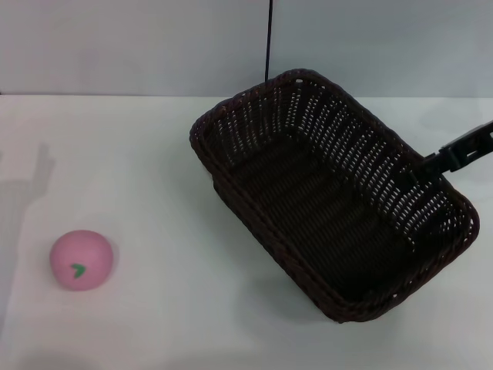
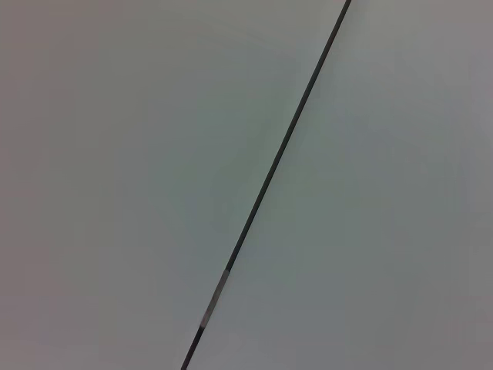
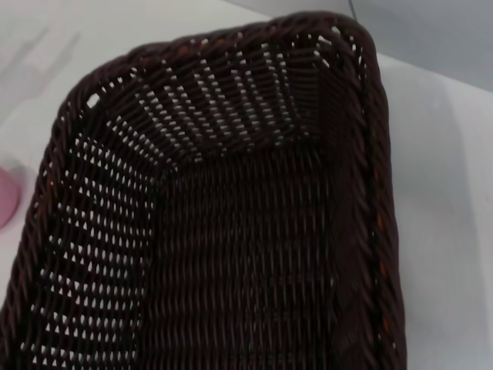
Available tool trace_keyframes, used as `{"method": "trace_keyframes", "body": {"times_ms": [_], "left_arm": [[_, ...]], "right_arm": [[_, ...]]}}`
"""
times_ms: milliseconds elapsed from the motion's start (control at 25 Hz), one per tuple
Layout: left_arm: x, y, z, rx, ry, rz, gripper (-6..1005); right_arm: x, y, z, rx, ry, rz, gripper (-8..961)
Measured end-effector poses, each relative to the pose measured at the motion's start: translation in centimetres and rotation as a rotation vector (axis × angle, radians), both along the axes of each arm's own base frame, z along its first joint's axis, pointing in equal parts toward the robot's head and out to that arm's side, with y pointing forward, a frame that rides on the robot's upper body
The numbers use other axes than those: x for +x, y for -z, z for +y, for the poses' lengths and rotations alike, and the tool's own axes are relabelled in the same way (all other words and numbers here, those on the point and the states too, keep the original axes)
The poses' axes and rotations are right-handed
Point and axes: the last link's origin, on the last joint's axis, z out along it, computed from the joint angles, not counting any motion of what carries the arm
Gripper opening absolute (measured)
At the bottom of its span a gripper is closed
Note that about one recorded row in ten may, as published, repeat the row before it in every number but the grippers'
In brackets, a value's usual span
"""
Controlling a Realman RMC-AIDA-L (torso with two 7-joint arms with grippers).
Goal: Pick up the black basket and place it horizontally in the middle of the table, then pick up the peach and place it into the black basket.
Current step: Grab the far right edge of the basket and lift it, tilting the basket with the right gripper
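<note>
The black basket (image 1: 308, 200) lies at an angle on the right half of the white table (image 1: 146, 154), empty, with one corner pointing to the back. My right gripper (image 1: 428, 163) reaches in from the right edge and is shut on the basket's right long rim. The right wrist view looks down into the basket's woven inside (image 3: 231, 231). The pink peach (image 1: 81, 260) sits on the table at the front left, well apart from the basket; a sliver of it shows in the right wrist view (image 3: 6, 196). My left gripper is out of view.
A grey wall with a thin dark vertical seam (image 1: 269, 38) stands behind the table; the left wrist view shows only this wall and seam (image 2: 269, 173). Bare tabletop lies between the peach and the basket.
</note>
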Motion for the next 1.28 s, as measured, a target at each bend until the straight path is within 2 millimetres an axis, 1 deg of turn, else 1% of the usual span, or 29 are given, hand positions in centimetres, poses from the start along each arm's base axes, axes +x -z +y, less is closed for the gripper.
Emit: {"method": "trace_keyframes", "body": {"times_ms": [160,440,760,960,1240,1280], "left_arm": [[-0.1,0.2,0.2,-0.010,-0.011,-0.004,815],[-0.1,0.3,0.3,-0.012,-0.020,-0.008,815],[0.0,0.4,0.9,-0.025,-0.021,-0.006,815],[-0.1,0.5,1.1,-0.036,-0.031,-0.006,815],[0.0,0.7,1.5,-0.044,-0.035,-0.007,815],[0.0,0.7,1.5,-0.045,-0.034,-0.008,815]], "right_arm": [[0.1,0.1,-0.2,-0.013,0.010,-0.003,824],[0.7,0.5,-1.1,-0.063,0.037,-0.028,809],[1.0,0.9,-2.1,-0.127,0.044,-0.068,792],[1.2,0.6,-2.6,-0.143,0.035,-0.094,582],[1.4,0.6,-2.8,-0.144,0.034,-0.097,363],[1.4,0.6,-2.8,-0.144,0.034,-0.097,352]]}}
